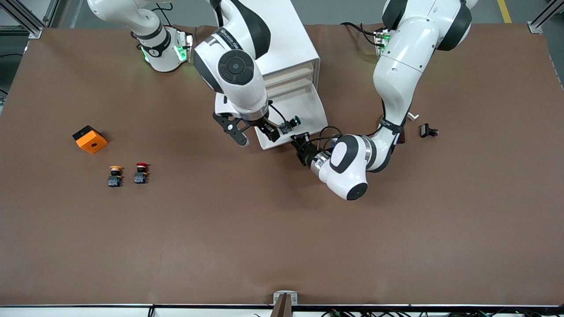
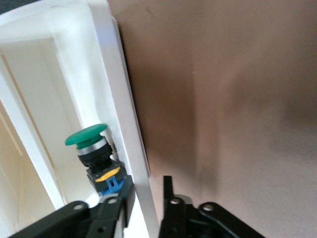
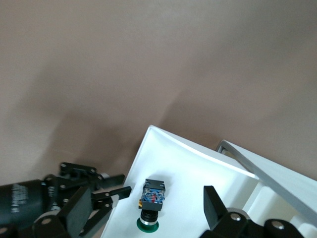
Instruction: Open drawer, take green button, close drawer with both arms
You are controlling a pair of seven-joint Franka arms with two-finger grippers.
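The white drawer (image 1: 318,102) stands pulled out of the cabinet toward the front camera. The green-capped button (image 1: 291,124) lies on its side inside it, near the front wall. My right gripper (image 1: 253,132) hangs over the drawer, open, and in the right wrist view (image 3: 148,198) its fingers stand wide on either side of the button (image 3: 152,196) without touching it. My left gripper (image 1: 299,141) is at the drawer's front wall (image 2: 124,114), open. One of its fingers (image 2: 116,198) is inside by the button (image 2: 94,148), the other is outside with a gap to the wall.
The white cabinet (image 1: 291,48) stands between the arm bases. An orange block (image 1: 90,139), a yellow-capped button (image 1: 115,175) and a red-capped button (image 1: 141,172) sit toward the right arm's end. A small black part (image 1: 428,130) lies beside the left arm.
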